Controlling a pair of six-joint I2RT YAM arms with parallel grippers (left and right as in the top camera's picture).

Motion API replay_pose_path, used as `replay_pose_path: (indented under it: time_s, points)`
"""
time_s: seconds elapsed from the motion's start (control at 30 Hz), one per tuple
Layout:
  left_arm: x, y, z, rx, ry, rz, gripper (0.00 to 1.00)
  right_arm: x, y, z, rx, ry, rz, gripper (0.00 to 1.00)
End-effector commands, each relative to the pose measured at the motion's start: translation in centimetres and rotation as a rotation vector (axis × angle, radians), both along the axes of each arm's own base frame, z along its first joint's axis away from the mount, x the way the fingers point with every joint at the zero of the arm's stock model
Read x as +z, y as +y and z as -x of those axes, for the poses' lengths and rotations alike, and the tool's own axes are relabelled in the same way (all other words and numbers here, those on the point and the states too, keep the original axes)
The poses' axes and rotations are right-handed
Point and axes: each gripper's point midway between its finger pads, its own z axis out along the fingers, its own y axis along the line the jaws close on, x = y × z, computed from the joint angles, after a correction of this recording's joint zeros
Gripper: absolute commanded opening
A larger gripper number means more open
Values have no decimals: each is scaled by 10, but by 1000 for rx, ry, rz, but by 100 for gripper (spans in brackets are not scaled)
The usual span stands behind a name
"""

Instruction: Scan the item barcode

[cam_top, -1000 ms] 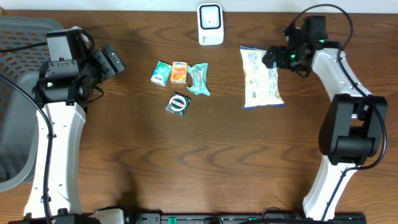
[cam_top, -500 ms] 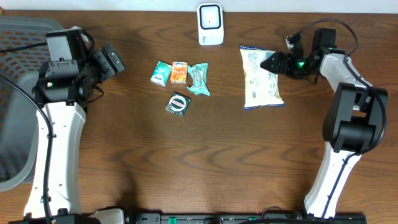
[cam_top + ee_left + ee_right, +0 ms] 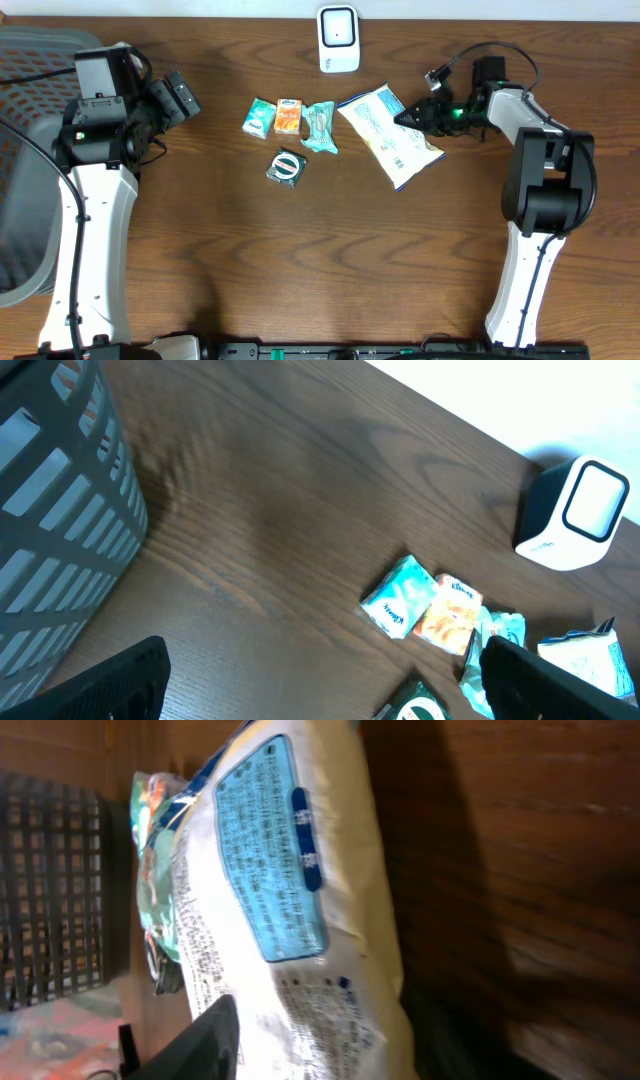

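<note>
Right pincer (image 3: 420,116): reaches low and sideways onto the edge of the snack bag (image 3: 388,135), likely to catch its thin rim; cannot tell whether clamped or merely touching. Snack bag: lies askew, print up, near the scanner (image 3: 338,38), not yet facing it. Left pincer (image 3: 183,96): gapes wide, parked apart.

We can read no word, brand or number anywhere. The snack bag (image 3: 330,970) carries a blue panel (image 3: 270,870) of fine dark print, upper centre in the right wrist view, with rows of dark small print beside and below it, all too small to make out. The teal pack (image 3: 398,598) and the orange pack (image 3: 447,618), lower right in the left wrist view, bear blurred logos we cannot decipher. So does the square green packet (image 3: 287,166), left of centre overhead.
</note>
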Motion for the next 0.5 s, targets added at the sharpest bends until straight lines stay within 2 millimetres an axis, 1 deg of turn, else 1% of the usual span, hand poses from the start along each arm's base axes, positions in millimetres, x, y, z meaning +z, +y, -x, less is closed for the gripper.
replay_pose_path:
  time_s: [0.0,0.1,0.17,0.3,0.4,0.47]
  points:
    - [0,3,0,9,3,-11,98,-35,-12,11,-19,78,77,53]
    - [0,3,0,9,3,-11,98,-24,-23,7,-43,89,76,52]
    - [0,3,0,9,3,-11,98,-12,-32,4,-60,79,97,51]
    - [0,3,0,8,3,-11,98,8,-51,1,-95,46,223,49]
    - [0,3,0,9,3,-11,98,25,-62,1,-113,19,343,42]
    - [0,3,0,9,3,-11,98,39,-60,1,-113,-14,393,36]
